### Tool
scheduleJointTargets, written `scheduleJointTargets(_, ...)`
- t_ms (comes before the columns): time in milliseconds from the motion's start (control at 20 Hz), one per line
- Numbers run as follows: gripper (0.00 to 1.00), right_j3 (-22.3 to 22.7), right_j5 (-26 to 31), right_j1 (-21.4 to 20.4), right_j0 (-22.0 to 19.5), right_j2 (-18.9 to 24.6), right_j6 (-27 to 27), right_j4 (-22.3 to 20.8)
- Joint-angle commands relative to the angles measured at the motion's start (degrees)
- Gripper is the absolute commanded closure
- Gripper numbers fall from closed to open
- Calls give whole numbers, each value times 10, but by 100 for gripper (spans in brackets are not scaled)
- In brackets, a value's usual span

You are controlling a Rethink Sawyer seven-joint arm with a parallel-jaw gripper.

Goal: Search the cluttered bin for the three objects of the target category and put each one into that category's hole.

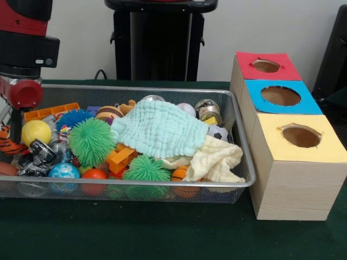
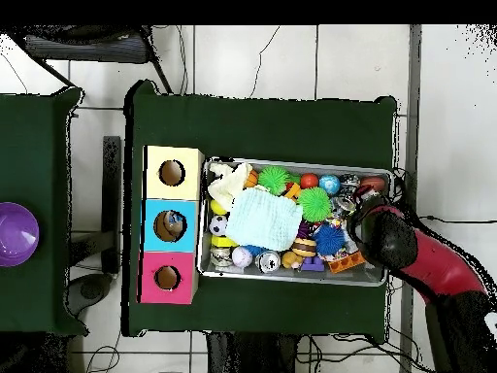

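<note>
hanging over the left end of the wire mesh bin (image 1: pixel 238 116) in the front view, the red and black arm (image 1: pixel 24 51) shows only its lower body at the upper left of the frame; the gripper's tips are hidden, so i cannot tell how it stands. just right of and below the arm lie a yellow ball (image 1: pixel 36 131), a blue spiky ball (image 1: pixel 73 117) and a green spiky ball (image 1: pixel 91 142). a mint muslin cloth (image 1: pixel 160 129) covers the middle of the heap, with a cream cloth (image 1: pixel 217 161) at lower right. right of the bin stand the red hole box (image 1: pixel 267 66), blue hole box (image 1: pixel 281 96) and yellow hole box (image 1: pixel 301 136). the overhead view alone shows a purple bowl (image 2: pixel 15 233) at the far left on a second table (image 2: pixel 39 146), and something lying inside the blue hole.
</note>
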Motion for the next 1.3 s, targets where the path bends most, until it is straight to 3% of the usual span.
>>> scheduleJointTargets(50, 100, -29, 30, -1, 8, 35, 3, -10)
scheduleJointTargets(350, 100, -29, 19, 3, -1, 52, 10, -6)
scheduleJointTargets(1100, 100, -44, -38, 138, -58, 144, 40, 5)
scheduleJointTargets(1300, 100, -22, -29, 141, -72, 165, 52, 17)
